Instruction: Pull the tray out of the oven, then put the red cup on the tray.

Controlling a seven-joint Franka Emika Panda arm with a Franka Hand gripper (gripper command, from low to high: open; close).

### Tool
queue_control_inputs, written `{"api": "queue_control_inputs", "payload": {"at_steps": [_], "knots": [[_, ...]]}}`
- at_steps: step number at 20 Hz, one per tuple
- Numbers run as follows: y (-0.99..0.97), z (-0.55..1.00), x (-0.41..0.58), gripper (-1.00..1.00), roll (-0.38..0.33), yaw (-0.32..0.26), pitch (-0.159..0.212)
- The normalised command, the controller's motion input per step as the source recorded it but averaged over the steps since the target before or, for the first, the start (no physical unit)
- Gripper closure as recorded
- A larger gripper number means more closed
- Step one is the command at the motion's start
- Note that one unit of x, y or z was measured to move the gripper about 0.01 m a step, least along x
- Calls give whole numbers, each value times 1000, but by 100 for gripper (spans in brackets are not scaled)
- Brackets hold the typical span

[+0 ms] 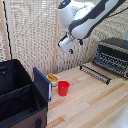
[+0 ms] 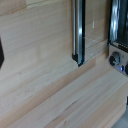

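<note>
My pincer hangs high above the bench (jaws open). The oven sits far right, door down, tray seemingly still inside. The red cup waits untouched near left-centre.

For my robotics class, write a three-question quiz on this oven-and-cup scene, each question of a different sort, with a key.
1. True or false: the red cup stands on the wooden table.
2. Multiple choice: the oven door is A) shut, B) folded down open, C) missing.
3. Fill in: the gripper hangs in the air and holds ____.

Key: 1 true. 2 B. 3 nothing. The gripper is high above the table, apart from the cup, which sits beside a yellow item and the black box at the exterior view's left.
</note>
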Motion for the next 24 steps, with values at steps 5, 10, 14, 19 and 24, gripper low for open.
{"api": "queue_control_inputs", "payload": {"at_steps": [5, 10, 14, 19, 24], "knots": [[-355, -50, 169, -100, -217, 18, -17], [-353, -58, 163, -100, -286, 50, 0], [-350, -69, 124, -100, -303, 47, 0], [-438, -215, 104, -100, -243, 33, 4], [-491, -271, 64, -100, -173, 7, 13]]}}
